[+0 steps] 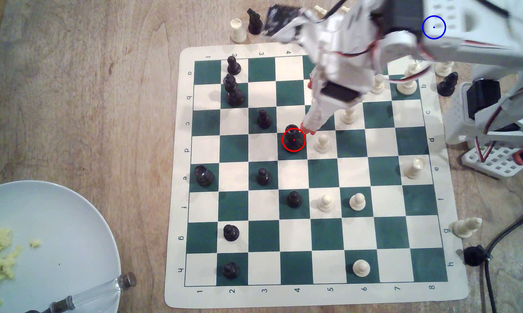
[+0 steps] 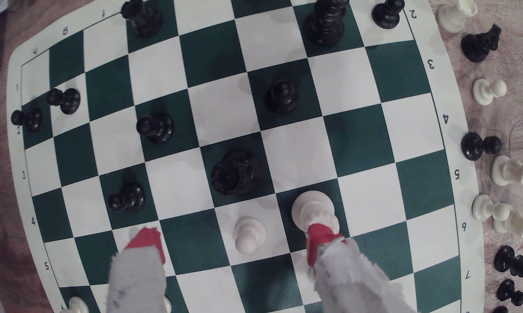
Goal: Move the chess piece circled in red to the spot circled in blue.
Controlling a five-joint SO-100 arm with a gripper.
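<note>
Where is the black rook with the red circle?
In the exterior view, the black rook stands on a green square mid-board, left of a white pawn.

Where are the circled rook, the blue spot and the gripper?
rook [image 1: 293, 139], exterior view, on its top.
blue spot [image 1: 433, 27], exterior view, on its centre dot.
gripper [image 2: 233, 243], wrist view, midway between the red tips.

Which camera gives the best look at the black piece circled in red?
The wrist view: the black rook sits unobstructed, its hollow rimmed top visible, ahead of the open gripper. In the exterior view the rook is small, overlaid by the red circle.
</note>
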